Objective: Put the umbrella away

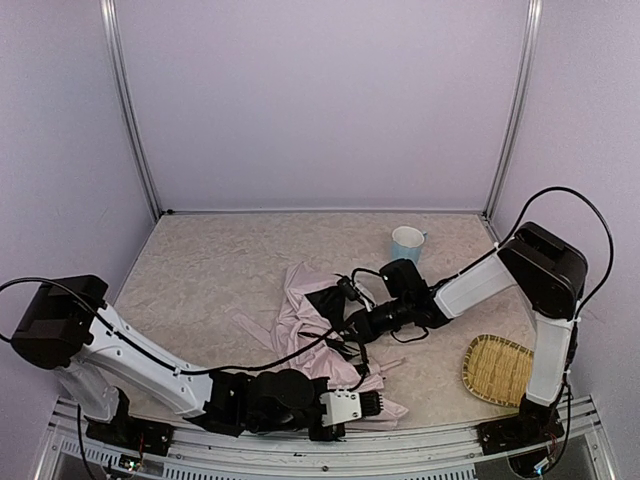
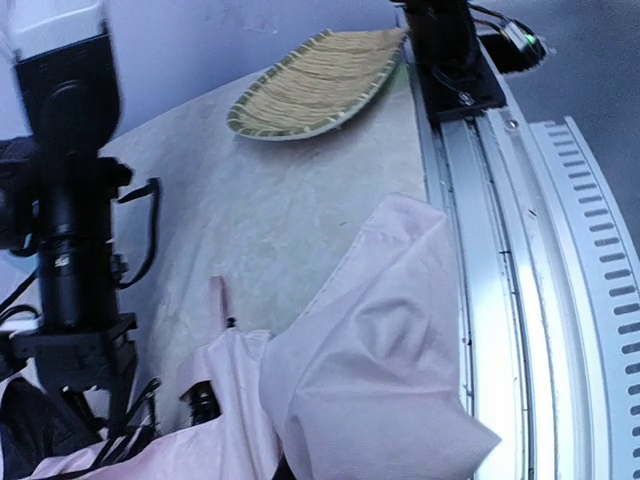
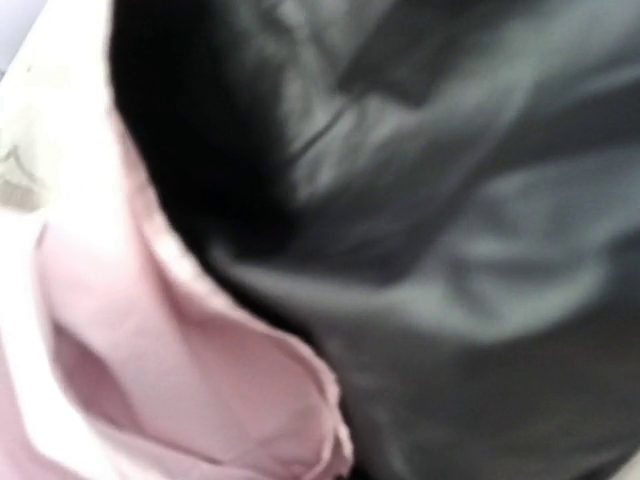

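Note:
The umbrella (image 1: 300, 305) lies collapsed in a loose heap at the table's middle, pale pink fabric outside and black lining and ribs showing in its centre. My left gripper (image 1: 378, 402) sits at the heap's near right edge, shut on a fold of pink fabric (image 2: 390, 340) that rises toward the camera and hides the fingers. My right gripper (image 1: 350, 322) reaches in from the right and is buried among the black ribs, shut on the umbrella's middle. The right wrist view shows only black lining (image 3: 450, 200) and pink fabric (image 3: 180, 380), very close.
A light-blue cup (image 1: 407, 243) stands behind the umbrella, right of centre. A woven bamboo tray (image 1: 498, 370) (image 2: 320, 80) lies at the near right beside the right arm's base (image 2: 450, 60). The metal rail (image 2: 500, 300) of the table's near edge runs just beside the held fold.

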